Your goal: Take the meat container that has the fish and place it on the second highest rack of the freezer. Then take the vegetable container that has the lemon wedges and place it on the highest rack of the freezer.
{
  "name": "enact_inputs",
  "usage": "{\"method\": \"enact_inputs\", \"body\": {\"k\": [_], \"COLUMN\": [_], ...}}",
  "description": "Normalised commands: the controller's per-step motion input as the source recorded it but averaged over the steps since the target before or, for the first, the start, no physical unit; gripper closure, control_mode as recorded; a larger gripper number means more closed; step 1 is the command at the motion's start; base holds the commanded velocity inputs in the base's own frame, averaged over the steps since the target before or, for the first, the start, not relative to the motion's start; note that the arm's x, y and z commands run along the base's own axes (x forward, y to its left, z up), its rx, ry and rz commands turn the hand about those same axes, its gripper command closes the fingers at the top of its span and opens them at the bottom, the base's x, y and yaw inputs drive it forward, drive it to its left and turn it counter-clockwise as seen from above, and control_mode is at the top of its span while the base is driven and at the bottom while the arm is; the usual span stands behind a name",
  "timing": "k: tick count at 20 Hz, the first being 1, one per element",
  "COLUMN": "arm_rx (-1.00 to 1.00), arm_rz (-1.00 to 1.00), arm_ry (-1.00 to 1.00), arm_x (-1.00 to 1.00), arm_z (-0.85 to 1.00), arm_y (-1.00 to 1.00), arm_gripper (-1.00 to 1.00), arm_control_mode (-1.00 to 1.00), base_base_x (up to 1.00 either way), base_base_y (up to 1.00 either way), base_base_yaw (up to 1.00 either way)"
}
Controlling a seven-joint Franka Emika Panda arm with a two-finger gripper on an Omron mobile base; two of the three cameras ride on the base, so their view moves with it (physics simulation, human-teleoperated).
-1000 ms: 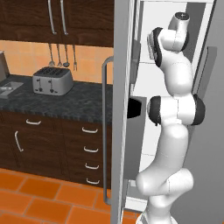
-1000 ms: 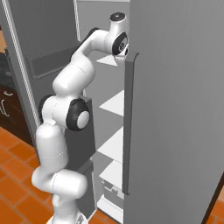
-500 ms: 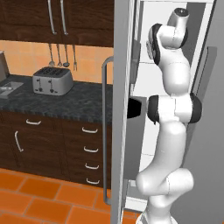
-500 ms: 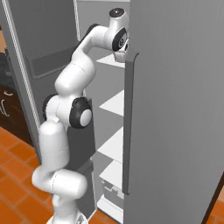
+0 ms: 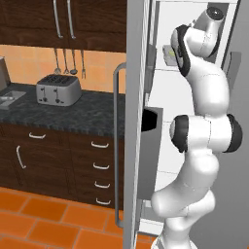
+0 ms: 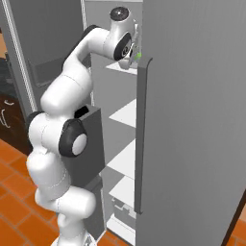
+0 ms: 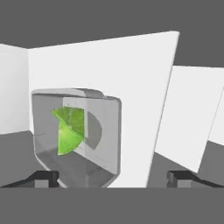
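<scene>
I've got the arm [image 5: 204, 121] reaching high into the freezer [image 6: 192, 120], with the hand up at the top shelf [image 6: 126, 68]. In the hand view the end effector [image 7: 113, 177] is wide open: its two dark fingertips [image 7: 43, 178] sit far apart at the bottom, one at 7 o'clock, the other at 5 o'clock, and nothing sits between them.

The tray [image 7: 76, 135] is right ahead of me, resting on the white shelf, at about 9 o'clock from the middle of the hand view. The hand looks down, so I see into the open tray there. Bright green wedges [image 7: 69, 131] lie inside it, against the tray floor. The left fingertip is just beside the tray's near corner; I can't tell if it touches.

In the left base view I see the tray [image 5: 171, 54] peeking out at 9 o'clock of the wrist, on the top shelf, partly hidden by the arm. In the right base view a sliver of green [image 6: 138, 56] shows just at 3 o'clock of the wrist, tucked behind the closed door's edge.

The lower shelves [image 6: 126, 158] step down below, white and bare where I can see them. The open door [image 5: 133, 121] stands at 9 o'clock of the arm, with its long bar handle [image 5: 116, 141] facing the kitchen.

Off at 9 o'clock in the left base view, a toaster [image 5: 58, 90] sits on the dark countertop [image 5: 73, 109], with utensils [image 5: 68, 61] hanging on the wall above it.
</scene>
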Motion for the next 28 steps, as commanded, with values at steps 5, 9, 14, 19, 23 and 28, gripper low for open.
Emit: {"method": "enact_inputs", "body": {"k": [5, 9, 14, 19, 23, 28], "arm_rx": [-0.13, 0.00, 0.00, -0.03, -0.04, 0.00], "arm_rz": [0.00, 0.00, 0.02, 0.04, 0.04, 0.04], "arm_ry": [-0.42, -0.02, -0.02, 0.09, 0.01, 0.02], "arm_x": [-0.80, -0.99, -1.00, -1.00, -1.00, -1.00], "arm_z": [-0.01, 0.00, -0.01, -0.12, -0.64, -0.36], "arm_y": [0.36, 0.02, 0.02, 0.31, 0.26, 0.04], "arm_gripper": [-1.00, -1.00, -1.00, -1.00, -1.00, -1.00], "arm_control_mode": [-1.00, -1.00, -1.00, -1.00, -1.00, -1.00], "base_base_x": [0.00, 0.00, 0.00, 0.00, 0.00, 0.00], "base_base_y": [0.00, 0.00, 0.00, 0.00, 0.00, 0.00], "base_base_yaw": [0.00, 0.00, 0.00, 0.00, 0.00, 0.00]}}
